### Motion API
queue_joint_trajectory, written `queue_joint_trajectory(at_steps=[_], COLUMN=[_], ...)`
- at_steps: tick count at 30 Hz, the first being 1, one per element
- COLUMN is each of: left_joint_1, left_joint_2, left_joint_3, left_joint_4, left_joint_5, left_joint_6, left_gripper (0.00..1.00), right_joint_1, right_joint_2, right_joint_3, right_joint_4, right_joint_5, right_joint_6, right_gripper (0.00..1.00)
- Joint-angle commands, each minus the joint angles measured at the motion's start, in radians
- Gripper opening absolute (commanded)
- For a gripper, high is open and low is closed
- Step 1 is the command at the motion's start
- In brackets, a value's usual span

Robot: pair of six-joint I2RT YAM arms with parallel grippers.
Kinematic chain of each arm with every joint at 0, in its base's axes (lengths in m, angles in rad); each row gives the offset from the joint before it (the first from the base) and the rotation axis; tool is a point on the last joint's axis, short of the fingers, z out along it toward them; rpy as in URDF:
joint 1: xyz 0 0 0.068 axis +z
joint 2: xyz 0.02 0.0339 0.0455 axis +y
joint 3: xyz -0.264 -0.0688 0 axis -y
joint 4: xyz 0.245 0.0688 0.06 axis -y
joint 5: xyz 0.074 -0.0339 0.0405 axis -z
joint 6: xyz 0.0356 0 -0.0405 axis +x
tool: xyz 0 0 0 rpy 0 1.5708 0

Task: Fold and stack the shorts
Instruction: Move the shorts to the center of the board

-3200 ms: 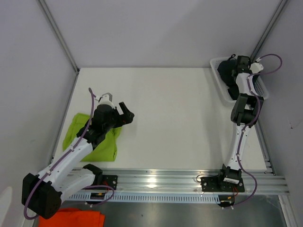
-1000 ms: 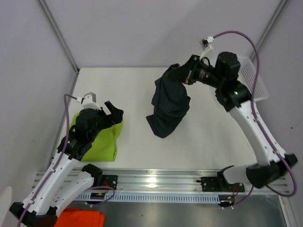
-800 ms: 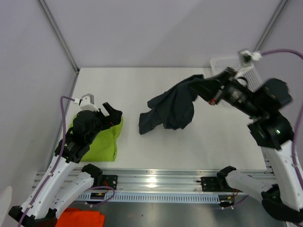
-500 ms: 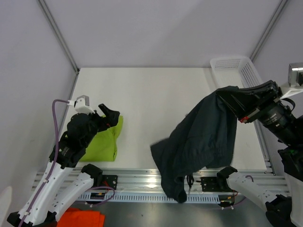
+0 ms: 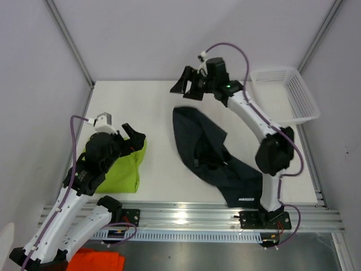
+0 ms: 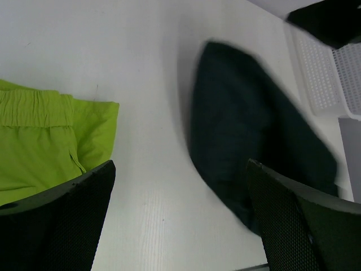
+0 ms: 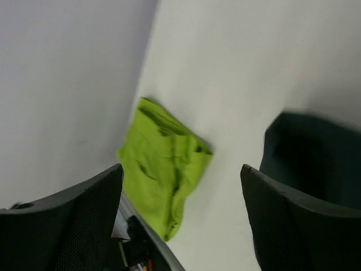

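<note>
Shows dark shorts (image 5: 217, 161) sprawled rumpled and unfolded across the middle of the tabletop (image 5: 158, 101), held by nothing. Shows right gripper (image 5: 181, 86) raised beyond their far edge, jaws spread wide and empty. Shows left gripper (image 5: 134, 135) poised over the edge of folded lime green shorts (image 5: 121, 169) at the left, jaws likewise spread, gripping nothing. Looks like the start of the dark pair's fold. Next probably calls for flattening the dark fabric, pinching an edge, folding over, then stacking with the green pair.
</note>
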Motion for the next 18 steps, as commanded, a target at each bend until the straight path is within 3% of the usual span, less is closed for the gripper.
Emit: queue_joint_trajectory(at_steps=[1,5,11,13,18], left_joint_1=[-0.006,-0.006,-0.011,-0.020,-0.076], left_joint_2=[0.012,0.024,0.125,0.179,0.352], left_joint_3=[-0.015,-0.024,-0.034,-0.053,-0.001], left_joint_4=[0.022,0.032,0.087,0.120,0.221], left_joint_5=[0.021,0.040,0.157,0.186,0.189], left_joint_6=[-0.003,0.020,0.026,0.019,0.013], left_gripper=[0.99,0.99,0.99,0.99,0.99], right_joint_1=[0.004,-0.031,-0.042,-0.054,-0.069], right_joint_2=[0.072,-0.085,-0.309,-0.359,-0.448], right_joint_3=[0.113,-0.111,-0.338,-0.413,-0.625], right_joint_4=[-0.130,0.015,-0.122,-0.140,-0.125], right_joint_5=[-0.030,-0.006,0.173,0.253,0.352], right_joint_6=[-0.040,-0.043,-0.211,-0.243,-0.271], right_gripper=[0.86,0.87,0.84,0.81,0.61])
